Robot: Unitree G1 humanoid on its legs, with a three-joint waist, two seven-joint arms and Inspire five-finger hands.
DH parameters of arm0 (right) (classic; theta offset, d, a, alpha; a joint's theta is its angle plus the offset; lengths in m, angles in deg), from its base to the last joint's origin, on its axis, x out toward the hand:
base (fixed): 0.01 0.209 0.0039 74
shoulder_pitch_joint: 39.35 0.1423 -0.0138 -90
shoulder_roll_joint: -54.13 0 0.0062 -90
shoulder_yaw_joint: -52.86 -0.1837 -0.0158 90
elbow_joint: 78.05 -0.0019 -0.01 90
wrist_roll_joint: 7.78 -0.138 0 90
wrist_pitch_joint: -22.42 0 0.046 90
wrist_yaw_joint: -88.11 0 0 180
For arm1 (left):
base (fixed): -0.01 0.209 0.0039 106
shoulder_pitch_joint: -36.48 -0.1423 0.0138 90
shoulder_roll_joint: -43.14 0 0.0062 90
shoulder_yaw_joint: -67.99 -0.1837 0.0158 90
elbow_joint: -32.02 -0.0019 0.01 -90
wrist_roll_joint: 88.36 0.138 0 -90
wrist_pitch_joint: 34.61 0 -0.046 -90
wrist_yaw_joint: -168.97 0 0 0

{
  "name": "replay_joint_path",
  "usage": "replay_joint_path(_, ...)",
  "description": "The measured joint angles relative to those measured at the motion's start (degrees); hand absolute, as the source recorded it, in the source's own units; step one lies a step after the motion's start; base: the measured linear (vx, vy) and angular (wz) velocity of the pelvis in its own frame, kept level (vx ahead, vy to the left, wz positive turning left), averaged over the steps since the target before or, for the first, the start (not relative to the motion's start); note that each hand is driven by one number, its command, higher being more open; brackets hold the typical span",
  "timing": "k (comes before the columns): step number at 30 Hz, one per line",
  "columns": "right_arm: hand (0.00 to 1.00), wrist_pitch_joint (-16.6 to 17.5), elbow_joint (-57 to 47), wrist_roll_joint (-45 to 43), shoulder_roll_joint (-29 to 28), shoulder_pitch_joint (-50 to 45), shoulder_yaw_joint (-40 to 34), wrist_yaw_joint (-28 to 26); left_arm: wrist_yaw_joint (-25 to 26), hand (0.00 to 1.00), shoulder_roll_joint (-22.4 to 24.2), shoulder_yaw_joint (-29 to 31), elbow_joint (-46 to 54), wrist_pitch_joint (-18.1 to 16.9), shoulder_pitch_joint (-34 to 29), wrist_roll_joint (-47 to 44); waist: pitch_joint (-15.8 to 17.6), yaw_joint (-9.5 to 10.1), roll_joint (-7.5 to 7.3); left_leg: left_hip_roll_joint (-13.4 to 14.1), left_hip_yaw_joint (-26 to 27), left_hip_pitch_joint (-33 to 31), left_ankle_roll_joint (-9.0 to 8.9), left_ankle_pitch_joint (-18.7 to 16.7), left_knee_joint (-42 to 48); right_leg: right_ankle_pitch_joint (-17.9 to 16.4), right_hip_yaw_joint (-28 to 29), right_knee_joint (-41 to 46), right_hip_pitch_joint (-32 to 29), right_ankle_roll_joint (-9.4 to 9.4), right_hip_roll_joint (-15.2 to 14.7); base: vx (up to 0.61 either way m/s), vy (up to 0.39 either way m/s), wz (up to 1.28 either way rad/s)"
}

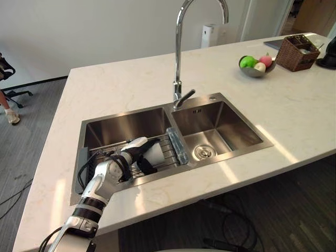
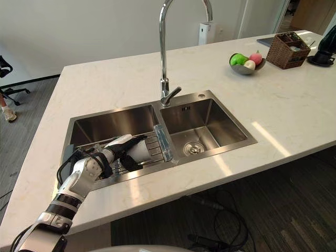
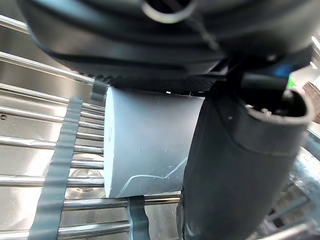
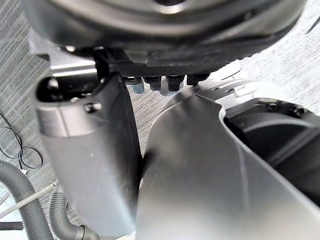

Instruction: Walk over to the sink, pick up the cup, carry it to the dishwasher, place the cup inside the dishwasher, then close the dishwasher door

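Left robot hand (image 1: 131,156), fingers and thumb spread open round the white cup (image 3: 145,145), which lies on the wire rack (image 1: 169,149) in the sink (image 1: 220,97) at 7 o'clock from the tap (image 1: 178,52), apparently about to be gripped sideways for lifting out.

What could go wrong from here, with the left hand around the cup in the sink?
The cup lies on its side on the wire rack with the left hand open round it; its smooth wall might slip on lifting. The fingers sit close to the wires, so they might snag and drag the rack along. The faucet rises just behind the sink, so a high swing rightward may strike it.
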Motion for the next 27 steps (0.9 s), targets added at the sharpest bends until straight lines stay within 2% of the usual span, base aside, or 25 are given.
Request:
replay_joint_path(3, 1.00, 0.00, 0.00, 0.03, 0.00, 0.39, 0.00, -0.09, 0.33, 0.00, 1.17, 1.36, -0.01, 1.00, -0.21, 0.52, 0.07, 0.00, -0.03, 0.00, -0.01, 0.06, -0.02, -0.01, 0.00, 0.00, 0.02, -0.18, 0.00, 0.00, 0.01, 0.00, 0.000, 0.00)
replay_joint_path(6, 1.00, 0.00, 0.00, 0.11, 0.03, 0.51, 0.19, -0.15, 2.77, 0.00, 2.47, 1.77, -0.28, 2.32, -0.56, 2.71, 0.16, -0.02, -0.05, 0.01, 0.00, 0.12, -0.03, -0.03, 0.00, 0.00, 0.06, -0.22, 0.00, 0.00, 0.02, -0.03, -0.027, -0.01)
replay_joint_path(13, 1.00, -0.07, 0.19, 1.67, 0.44, 1.10, 1.44, -1.34, 11.05, 0.00, 4.45, 1.82, -2.23, 1.26, -1.74, 6.04, 0.36, 0.06, -0.03, 0.10, -0.01, 0.53, -0.21, -0.17, 0.01, 0.01, 0.32, -0.24, 0.19, -0.01, 0.16, -0.01, -0.008, -0.01)
replay_joint_path(14, 1.00, -0.07, 0.19, 1.70, 0.50, 1.10, 1.48, -1.41, 14.85, 0.00, 4.77, 1.51, -3.52, -0.48, -2.59, 5.50, 0.38, 0.37, -0.03, 0.11, -0.02, 0.57, -0.24, -0.19, 0.11, 0.04, 0.32, -0.25, 0.27, -0.02, 0.16, -0.05, -0.029, 0.00)
replay_joint_path(19, 1.00, -0.06, 1.12, 1.66, 1.17, 1.10, 2.49, -1.89, 22.46, 0.00, 3.76, 1.51, -8.52, -6.59, -2.52, -1.40, 0.43, 1.42, -0.01, 0.07, -0.45, 0.83, -0.25, -0.20, 0.15, -0.13, 0.27, -0.29, 0.51, 0.27, 0.16, -0.05, -0.022, -0.01)
replay_joint_path(20, 1.00, 0.05, 1.08, 1.47, 1.27, 1.09, 2.78, -1.96, 27.07, 0.00, 3.28, 2.08, -10.63, -10.92, -2.73, -6.18, 0.54, 1.54, -0.06, -0.19, -1.85, 0.78, -0.21, -0.23, -0.08, -0.39, -0.12, -0.30, 0.51, -0.11, 0.14, 0.00, 0.000, 0.00)
replay_joint_path(21, 1.00, 0.07, 1.08, 1.42, 1.27, 1.08, 2.89, -1.96, 27.62, 0.00, 3.25, 2.20, -10.65, -11.48, -2.88, -7.06, 0.60, 1.55, -0.08, -0.23, -2.06, 0.77, -0.18, -0.24, -0.13, -0.46, -0.21, -0.30, 0.51, -0.21, 0.14, -0.01, -0.015, 0.04)
replay_joint_path(23, 1.00, 0.24, 0.83, 0.85, 1.46, 1.11, 3.84, -1.96, 29.55, 0.00, 3.34, 3.76, -9.50, -14.84, -4.41, -14.80, 1.21, 1.55, -0.11, -0.25, -2.64, 0.60, -0.06, -0.30, -0.17, -0.46, -1.09, -0.30, 0.52, -0.21, 0.06, 0.00, -0.012, 0.04)
replay_joint_path(27, 1.00, 1.06, -0.03, -2.97, 1.37, 0.31, 4.38, -1.05, 29.41, 0.00, 5.80, 6.10, -0.55, -17.78, -12.68, -29.49, 2.18, 1.93, -0.09, -0.17, -5.15, -0.54, 0.38, -0.01, -0.38, -0.42, -3.61, -0.22, 0.79, -0.17, 0.09, 0.06, -0.028, 0.28)
